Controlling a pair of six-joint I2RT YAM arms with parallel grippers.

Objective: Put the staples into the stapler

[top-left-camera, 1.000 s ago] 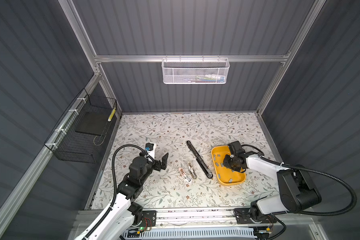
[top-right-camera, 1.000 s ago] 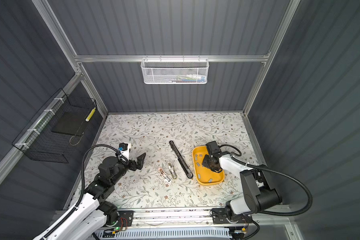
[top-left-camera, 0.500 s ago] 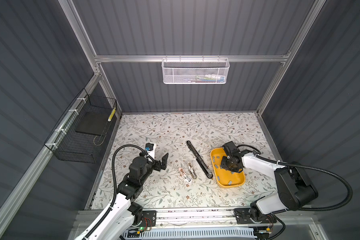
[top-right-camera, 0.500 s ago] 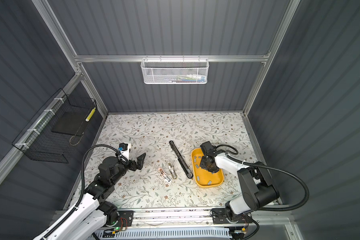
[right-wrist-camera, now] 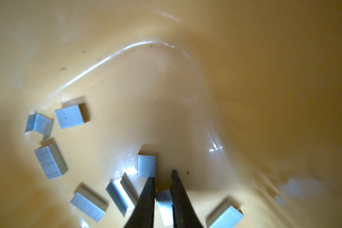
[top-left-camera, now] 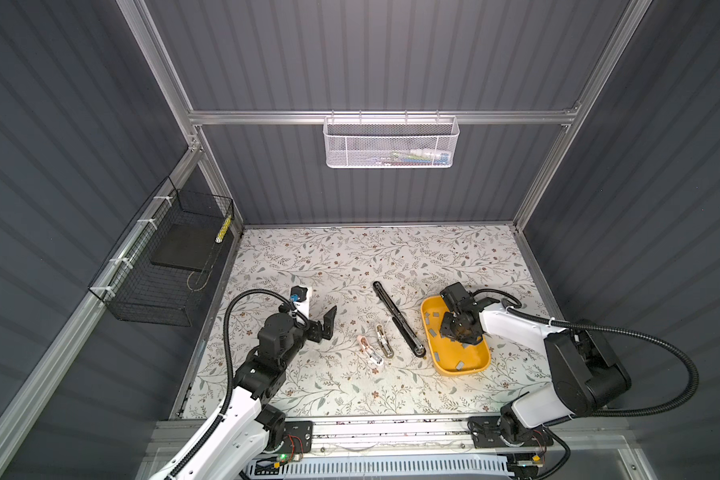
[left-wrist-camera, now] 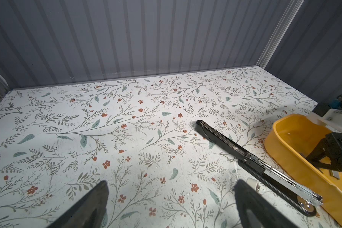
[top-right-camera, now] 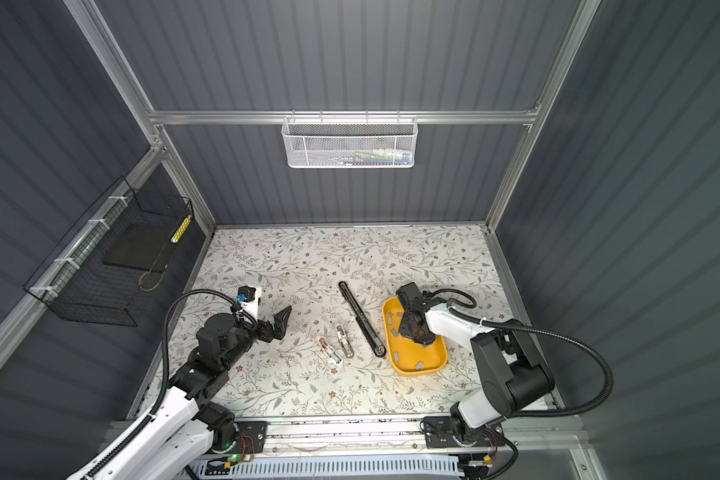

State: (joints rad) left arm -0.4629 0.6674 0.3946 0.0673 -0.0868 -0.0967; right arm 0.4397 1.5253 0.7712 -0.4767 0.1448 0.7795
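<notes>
I am logging the left end effector (left-wrist-camera: 171, 187) hovering wide open above the floral surface (top-left-camera: 341, 386), gripping nothing. Next out, two small staplers (top-left-camera: 383, 341) are lying just beside a long black stapler (top-left-camera: 398, 318), opened flat. Right of those, I am seeing the right end effector (right-wrist-camera: 163, 175) reaching into the yellow tray (top-left-camera: 472, 353), jaws narrow, still part open around one strip of the staples (right-wrist-camera: 164, 205); other strips are lying loose around it.

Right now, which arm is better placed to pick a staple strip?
Right: the right gripper is down in the tray, a strip showing between its jaws. The left gripper hovers open, well apart from the tray.
</notes>
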